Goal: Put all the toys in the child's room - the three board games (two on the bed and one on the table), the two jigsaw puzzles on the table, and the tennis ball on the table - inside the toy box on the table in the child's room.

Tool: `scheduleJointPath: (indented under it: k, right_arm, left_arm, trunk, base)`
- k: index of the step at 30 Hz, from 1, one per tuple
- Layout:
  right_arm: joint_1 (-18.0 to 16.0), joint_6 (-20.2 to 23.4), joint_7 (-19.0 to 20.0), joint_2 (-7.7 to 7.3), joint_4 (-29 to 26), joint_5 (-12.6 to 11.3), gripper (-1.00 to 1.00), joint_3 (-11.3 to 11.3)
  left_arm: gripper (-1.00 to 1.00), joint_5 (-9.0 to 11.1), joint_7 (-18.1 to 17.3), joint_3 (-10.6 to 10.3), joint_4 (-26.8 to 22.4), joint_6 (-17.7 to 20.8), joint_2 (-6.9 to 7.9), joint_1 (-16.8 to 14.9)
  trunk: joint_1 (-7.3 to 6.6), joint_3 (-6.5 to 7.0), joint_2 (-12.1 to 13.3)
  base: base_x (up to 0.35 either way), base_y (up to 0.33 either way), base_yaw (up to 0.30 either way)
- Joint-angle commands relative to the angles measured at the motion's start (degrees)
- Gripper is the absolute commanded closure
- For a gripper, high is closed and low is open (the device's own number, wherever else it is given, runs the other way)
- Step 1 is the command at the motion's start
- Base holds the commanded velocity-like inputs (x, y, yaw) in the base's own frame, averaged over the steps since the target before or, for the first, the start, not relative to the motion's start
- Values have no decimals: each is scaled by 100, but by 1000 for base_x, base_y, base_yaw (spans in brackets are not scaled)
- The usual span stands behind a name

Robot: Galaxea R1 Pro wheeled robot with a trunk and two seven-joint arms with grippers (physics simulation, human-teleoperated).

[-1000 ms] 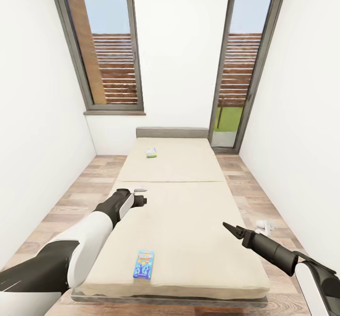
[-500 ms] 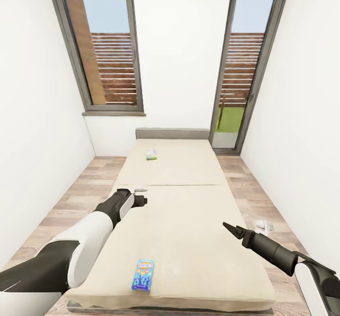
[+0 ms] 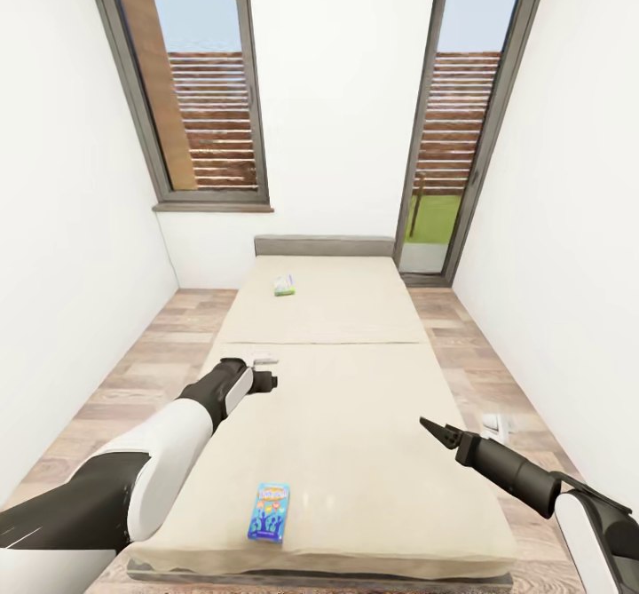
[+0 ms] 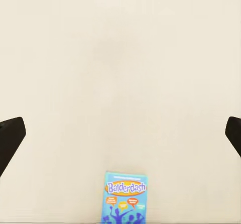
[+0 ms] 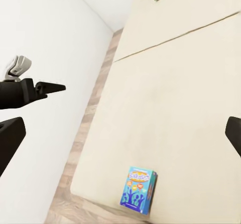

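At the foot of the bed [image 3: 355, 416], view has crept slightly; both games unmoved, so pickup not begun. Blue game [image 3: 269, 512] lies near the foot edge, green game [image 3: 284, 286] far up. Left gripper [image 3: 264, 372] and right gripper [image 3: 435, 431] hover over the mattress, jaws apart, empty.

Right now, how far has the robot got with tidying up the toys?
Barely started. Both board games lie on the bed: the Balderdash box near the foot, a green one near the headboard. The left gripper and right gripper are open, empty. Picking up and boxing remain.
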Motion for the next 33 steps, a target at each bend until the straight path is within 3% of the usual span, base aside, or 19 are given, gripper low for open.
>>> scheduleJointPath:
  k: [1,10,16,19,20,23,24,29,33]
  right_arm:
    - [-8,49,10,-5,3,-20,-100,-7]
    - [-46,167,21,-34,30,-60,-100,-7]
    - [-72,568,182,-65,-5,-213,-100,-74]
    - [-79,801,511,-91,-12,-447,-100,-200]
    - [-78,938,848,-127,-15,-631,-100,-309]
    - [-70,1087,1444,-202,-17,-837,-100,-487]
    - [-63,1146,1821,-257,-18,-916,-100,-589]
    - [-44,1206,2466,-398,2,-1007,-100,-746]
    - [-37,1202,2613,-441,31,-1020,-100,-784]
  left_arm:
    - [-100,6,14,30,20,29,-4,-3]
    - [-100,8,-33,27,342,22,-30,1]
    - [-100,12,-40,26,441,-128,-60,12]
    - [-100,11,-41,25,455,-210,-71,15]
    - [-100,9,-45,25,461,-241,-75,17]
    - [-100,7,-48,25,465,-272,-82,21]
    - [-100,6,-49,25,467,-287,-95,24]
    - [-100,3,-49,25,469,-307,-145,27]
    - [-100,0,-47,25,470,-317,-186,32]
  trunk:
    - [3,-22,-13]
    - [3,-106,-13]
    - [3,-163,-13]
    - [3,-191,-13]
    - [3,-201,-13]
    - [3,-229,-13]
    - [3,-238,-13]
    - [3,-285,-13]
    - [3,-323,-13]
  base:
    - [1,0,0]
    - [0,0,0]
    - [0,0,0]
    - [0,0,0]
    - [0,0,0]
    - [0,0,0]
    - [0,0,0]
    - [0,0,0]
    - [0,0,0]
